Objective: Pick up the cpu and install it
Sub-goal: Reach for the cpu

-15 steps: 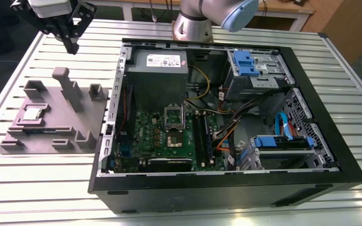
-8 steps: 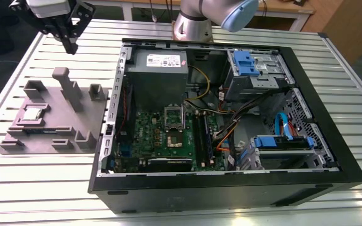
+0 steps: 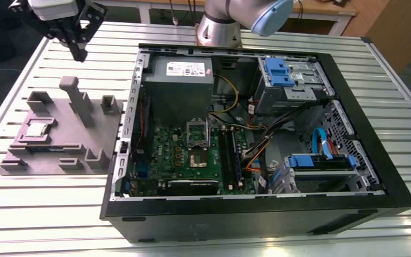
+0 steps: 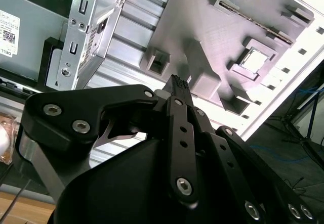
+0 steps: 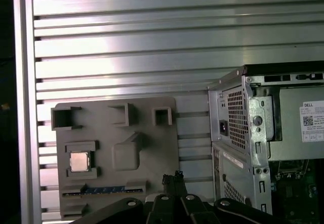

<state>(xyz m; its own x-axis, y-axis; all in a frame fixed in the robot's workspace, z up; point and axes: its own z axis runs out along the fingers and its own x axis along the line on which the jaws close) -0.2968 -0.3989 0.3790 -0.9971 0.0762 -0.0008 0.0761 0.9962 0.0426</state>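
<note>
The cpu, a small square chip with a shiny metal top, lies flat in a recess of the grey tray at the exterior view's left. It also shows in both wrist views, as the cpu on the tray and the cpu on the tray. My gripper hangs high above the table beyond the tray's far end, well apart from the chip. Its dark fingers meet at the tips in both wrist views, gripper and gripper, shut with nothing held.
An open computer case lies on the slatted metal table to the exterior view's right of the tray. Inside are a green motherboard with a dark socket frame and a grey power-supply box. Upright posts rise from the tray.
</note>
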